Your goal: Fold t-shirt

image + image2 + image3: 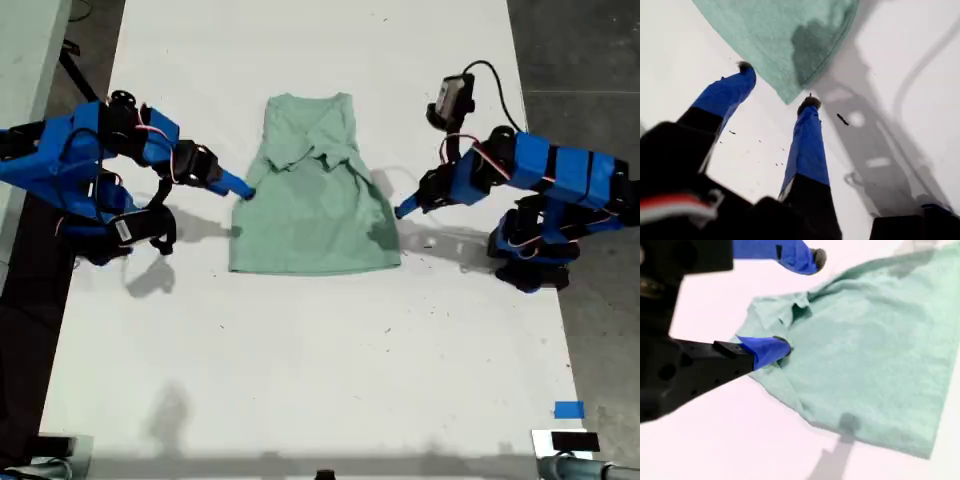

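The pale mint-green cloth t-shirt (310,215) lies flat on the wide white table (300,380), neck end away from the exterior view's bottom edge, its sleeves folded in over the chest. My second gripper (245,190) sits at the t-shirt's edge on the exterior view's left, one finger touching the cloth (the other apart, over the table). My first gripper (403,210) is just beside the t-shirt's opposite edge, near the hem corner, jaws spread.

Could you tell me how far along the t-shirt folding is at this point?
Done: the t-shirt lies on the table with both sleeves folded inward. In hand: my first gripper is open beside a hem corner; my second gripper is open at the opposite edge, gripping nothing. Left: folding the body.
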You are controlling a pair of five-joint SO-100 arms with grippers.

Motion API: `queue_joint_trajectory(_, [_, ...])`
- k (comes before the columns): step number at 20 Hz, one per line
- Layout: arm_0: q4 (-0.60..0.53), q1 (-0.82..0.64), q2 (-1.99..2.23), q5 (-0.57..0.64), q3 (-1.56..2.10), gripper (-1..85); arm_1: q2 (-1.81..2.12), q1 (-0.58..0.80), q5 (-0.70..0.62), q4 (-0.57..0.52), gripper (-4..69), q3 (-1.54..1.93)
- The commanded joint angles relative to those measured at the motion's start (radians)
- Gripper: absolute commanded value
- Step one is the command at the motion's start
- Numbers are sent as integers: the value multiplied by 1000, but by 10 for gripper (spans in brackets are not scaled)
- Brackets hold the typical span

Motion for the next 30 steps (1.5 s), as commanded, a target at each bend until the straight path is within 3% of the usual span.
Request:
queue_joint_trajectory(1, [-40, 89, 31, -91, 38, 270, 2, -72, 54, -110, 284, 89])
queue_joint_trajectory(5, [-98, 123, -17, -117, 44, 265, -51, -49, 37, -314, 291, 241])
queue_joint_trajectory(10, [-115, 124, -35, -109, 32, 260, -265, -38, -9, -491, 292, 242])
queue_joint_trajectory(15, [-104, 114, -31, -107, 38, 256, -439, -55, 6, -563, 133, 232])
queue_joint_trajectory(19, [-101, 100, -31, -97, 40, 254, -443, -83, 23, -546, 22, 221])
queue_joint_trajectory(21, [-101, 98, -31, -94, 40, 254, -425, -104, 40, -469, -11, 170])
queue_joint_trajectory(26, [-101, 100, -34, -92, 43, 254, -356, -146, 46, -179, -13, -103])
queue_joint_trajectory(30, [-107, 100, -31, -91, 46, 254, -522, -241, 69, -147, -13, -431])
